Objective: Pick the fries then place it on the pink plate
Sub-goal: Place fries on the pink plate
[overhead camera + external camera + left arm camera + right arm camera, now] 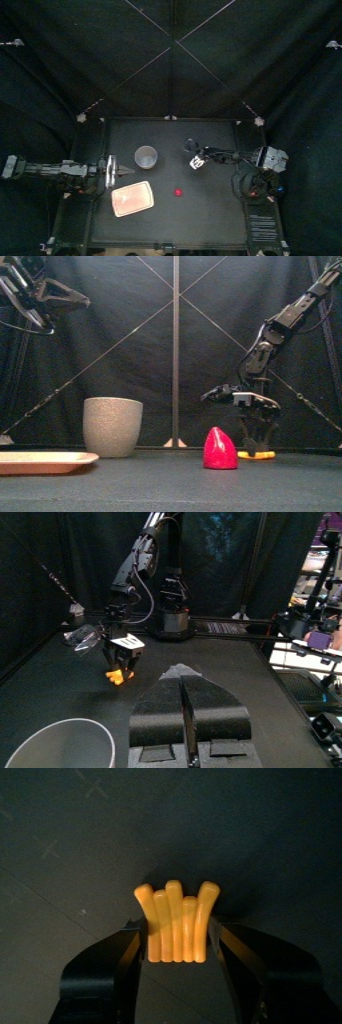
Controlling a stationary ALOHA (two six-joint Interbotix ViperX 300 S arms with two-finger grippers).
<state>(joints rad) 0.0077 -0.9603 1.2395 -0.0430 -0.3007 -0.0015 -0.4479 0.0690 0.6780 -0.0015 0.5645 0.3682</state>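
Observation:
The orange fries [177,920] stand between the jaws of my right gripper [178,953], which press on both sides of the bunch. In the front view the fries [257,454] are at the right, low by the table under the right gripper [254,436]; I cannot tell whether they touch it. From above, the right gripper [198,160] is right of centre. The pink plate [134,198] lies at the front left, apart from the fries. My left gripper [100,175] rests at the left edge, raised, jaws together [187,717].
A tall grey speckled cup [146,155] stands behind the plate, left of the right gripper. A red cone-shaped toy [181,189] stands between the plate and the fries, near the front [219,448].

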